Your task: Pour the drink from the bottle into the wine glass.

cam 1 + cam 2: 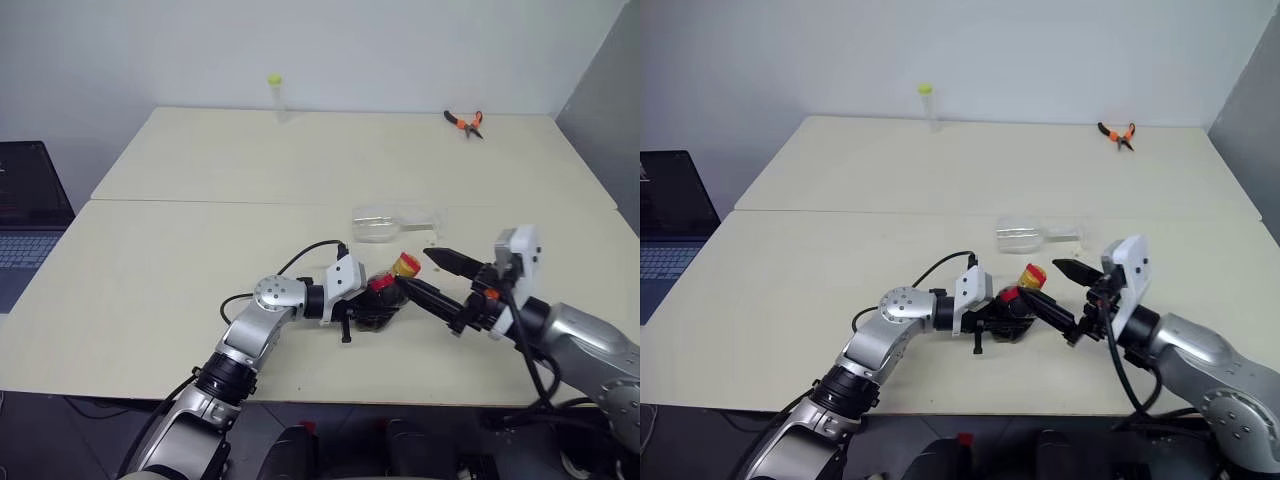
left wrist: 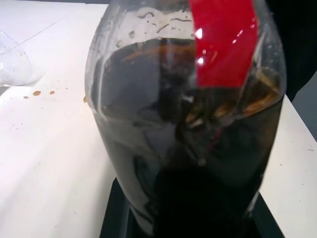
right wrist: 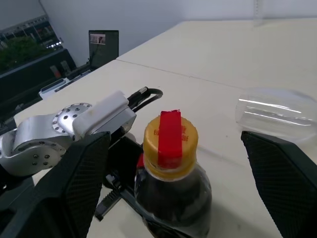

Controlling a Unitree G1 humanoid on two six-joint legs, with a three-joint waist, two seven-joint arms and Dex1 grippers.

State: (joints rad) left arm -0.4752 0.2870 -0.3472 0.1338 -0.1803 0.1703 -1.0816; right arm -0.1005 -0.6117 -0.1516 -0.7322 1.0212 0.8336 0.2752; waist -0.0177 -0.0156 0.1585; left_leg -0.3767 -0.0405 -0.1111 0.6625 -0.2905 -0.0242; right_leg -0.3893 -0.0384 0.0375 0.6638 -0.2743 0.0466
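1. Pale worktop (image 1: 150,300) spans the scene, with a white wall behind it.
2. Near its front edge, the left claw (image 1: 372,306) grips the bottle (image 1: 385,296) of dark drink (image 2: 198,188), tilted and capped.
3. Right claw (image 1: 432,275) gapes wide around the cap.
4. Just beyond, the wine glass (image 1: 385,224) lies on its side.
5. Farthest back are a thin tube (image 1: 276,96) and orange pliers (image 1: 465,123).

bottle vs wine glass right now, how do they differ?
The bottle is tilted, gripped by the shut left claw; the wine glass lies on its side on the table, untouched. The bottle holds the dark drink; the glass is empty. The bottle is capped. Both are clear.
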